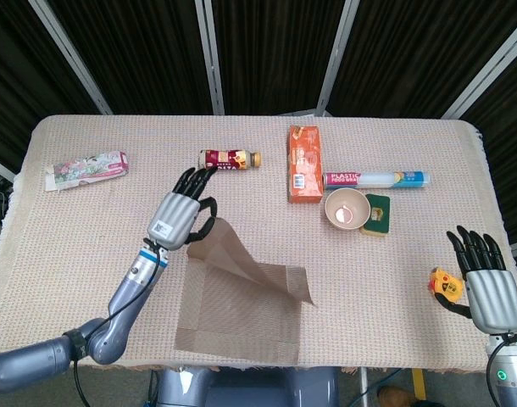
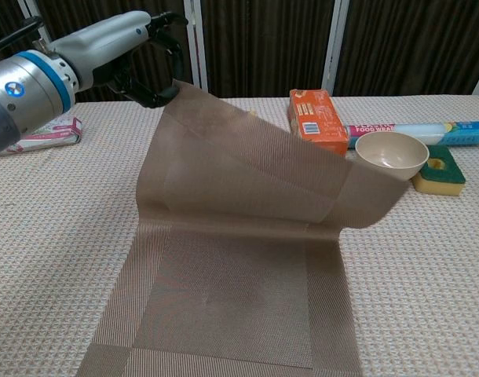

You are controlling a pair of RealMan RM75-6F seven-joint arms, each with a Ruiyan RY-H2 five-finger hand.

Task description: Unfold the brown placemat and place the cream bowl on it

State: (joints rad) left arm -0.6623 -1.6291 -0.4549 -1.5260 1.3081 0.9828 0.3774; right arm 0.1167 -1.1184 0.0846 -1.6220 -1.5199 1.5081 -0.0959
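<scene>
Brown placemat is half open. My left hand pinches one corner of its top flap and holds it up high, away from me, over the table. The bottom half lies flat near my edge. The flap has to go down flat, farther from me. The cream bowl sits to the right, near that side of the mat. My right hand is nearer the bowl, with fingers apart and nothing in it.
</scene>
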